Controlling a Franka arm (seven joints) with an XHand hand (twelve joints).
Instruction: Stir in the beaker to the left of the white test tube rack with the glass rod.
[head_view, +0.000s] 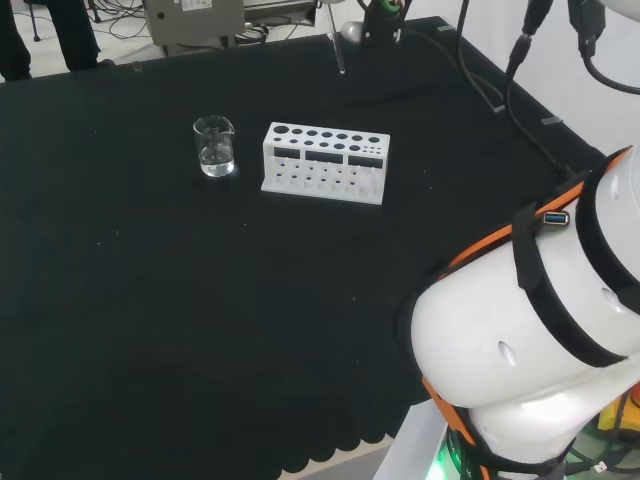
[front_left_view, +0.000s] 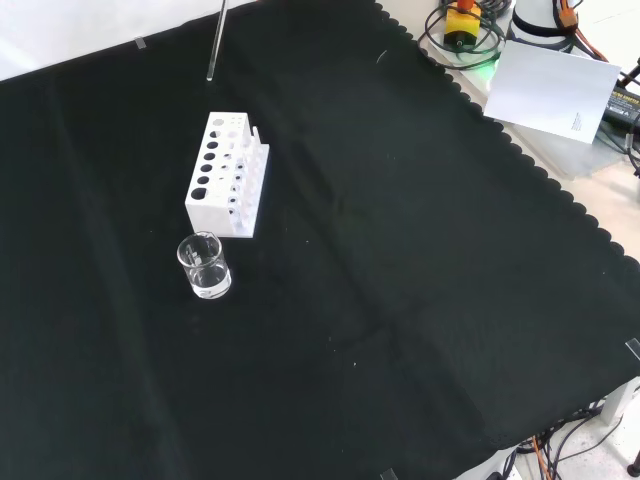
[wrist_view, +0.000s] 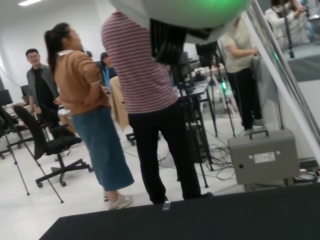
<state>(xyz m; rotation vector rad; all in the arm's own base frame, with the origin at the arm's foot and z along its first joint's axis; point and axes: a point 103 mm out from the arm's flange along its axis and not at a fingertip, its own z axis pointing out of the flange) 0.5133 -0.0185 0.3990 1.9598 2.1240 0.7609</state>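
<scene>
A small clear beaker (head_view: 214, 147) with a little clear liquid stands on the black cloth, just left of the white test tube rack (head_view: 325, 162) in the head view. In the front view the beaker (front_left_view: 204, 266) is below the rack (front_left_view: 228, 175). The glass rod (head_view: 336, 45) hangs off the cloth at the far edge, well beyond the rack, with its upper end at the hand (head_view: 378, 18) on the top border. In the front view the rod (front_left_view: 215, 40) comes in from the top. The wrist view has the rod (wrist_view: 285, 75) slanting past the blurred hand (wrist_view: 190, 10).
The arm's big white links (head_view: 540, 330) stand at the right of the head view. A grey box (head_view: 195, 20) sits beyond the cloth's far edge. Papers (front_left_view: 550, 85) and cables (front_left_view: 465, 30) lie off the cloth at the front view's top right.
</scene>
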